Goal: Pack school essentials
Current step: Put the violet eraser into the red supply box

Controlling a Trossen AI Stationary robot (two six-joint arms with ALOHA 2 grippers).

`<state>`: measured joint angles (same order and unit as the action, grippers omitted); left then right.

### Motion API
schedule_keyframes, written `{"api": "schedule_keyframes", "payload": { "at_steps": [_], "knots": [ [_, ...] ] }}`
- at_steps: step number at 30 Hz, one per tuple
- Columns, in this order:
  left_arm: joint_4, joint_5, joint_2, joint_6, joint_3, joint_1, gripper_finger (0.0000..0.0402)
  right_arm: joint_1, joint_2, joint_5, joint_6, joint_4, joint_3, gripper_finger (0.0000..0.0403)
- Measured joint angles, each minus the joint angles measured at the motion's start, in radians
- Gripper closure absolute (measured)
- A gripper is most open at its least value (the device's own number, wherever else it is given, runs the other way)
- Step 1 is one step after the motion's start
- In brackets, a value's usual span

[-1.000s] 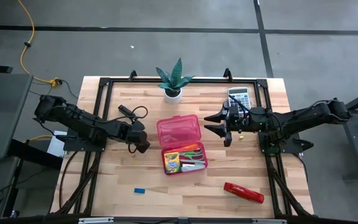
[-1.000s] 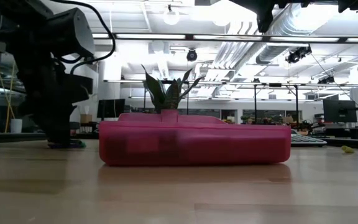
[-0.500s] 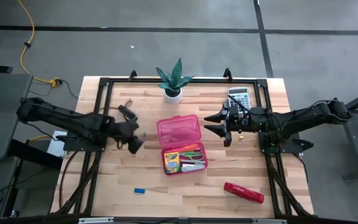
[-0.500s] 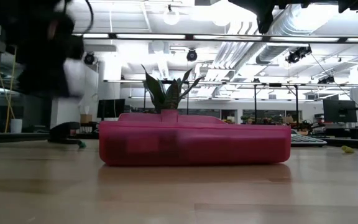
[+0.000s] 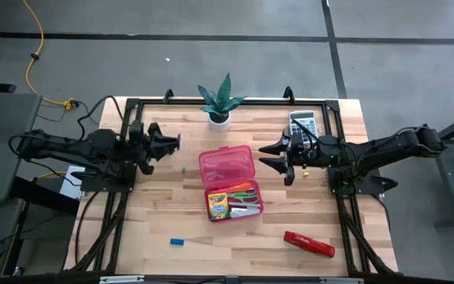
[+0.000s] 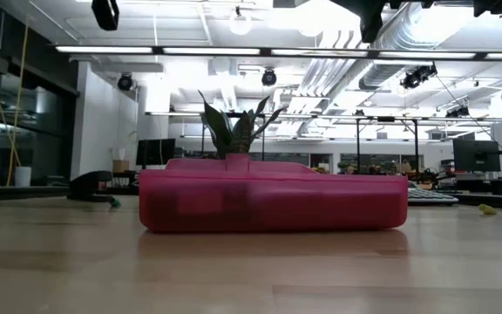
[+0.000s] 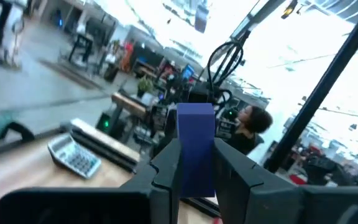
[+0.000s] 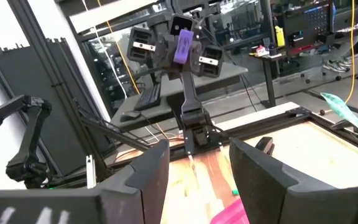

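Observation:
The open pink pencil case [image 5: 225, 164] lies mid-table, its tray [image 5: 235, 201] holding a crayon box, scissors and pens. A tiny blue eraser [image 5: 177, 241] lies near the front edge. My left gripper [image 5: 172, 143] hovers near the table's left side, pointing level toward the right, and is shut on a small blue-purple block [image 7: 196, 124], which also shows in the right wrist view [image 8: 183, 45]. My right gripper [image 5: 268, 156] hangs open to the right of the case, holding nothing. My left gripper pinches the blue-purple block by two opposite faces [image 7: 196, 168] between its two fingers [image 7: 166, 171]. The fingers lie level and point toward the table's right side. The block sticks out past the fingertips and is lifted well clear of the table.
A potted plant [image 5: 219, 102] stands at the far edge, a grey calculator [image 5: 303, 122] at the far right, a red stapler [image 5: 308, 244] at the near right. A small green bit [image 5: 183, 167] lies left of the case. A person shows beyond the table [image 7: 250, 124].
My left gripper has risen from the table beside the case and moved slightly toward the far edge. It has tipped from pointing down to level, and it stays shut on the blue-purple block.

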<state>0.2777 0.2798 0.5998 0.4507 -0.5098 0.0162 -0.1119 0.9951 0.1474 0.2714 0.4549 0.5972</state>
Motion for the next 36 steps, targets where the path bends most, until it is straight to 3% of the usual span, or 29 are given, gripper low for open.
{"api": "schedule_keyframes", "payload": {
  "at_steps": [17, 26, 30, 36],
  "knots": [
    [0.018, -0.003, 0.013, -0.044, 0.000, 0.000, 0.0341, 0.000, 0.005, 0.000, 0.021, 0.035, 0.000, 0.0240],
    [0.042, -0.006, 0.229, 0.003, 0.000, 0.001, 0.0341, 0.000, 0.175, -0.007, 0.029, 0.098, 0.068, 0.0240],
    [0.118, -0.105, 0.356, 0.121, 0.000, 0.001, 0.0341, 0.000, 0.283, -0.071, -0.101, -0.062, 0.181, 0.0240],
    [0.237, -0.196, 0.489, 0.474, 0.000, 0.000, 0.0341, -0.007, 0.427, -0.078, -0.351, -0.462, 0.435, 0.0240]
  ]
}}
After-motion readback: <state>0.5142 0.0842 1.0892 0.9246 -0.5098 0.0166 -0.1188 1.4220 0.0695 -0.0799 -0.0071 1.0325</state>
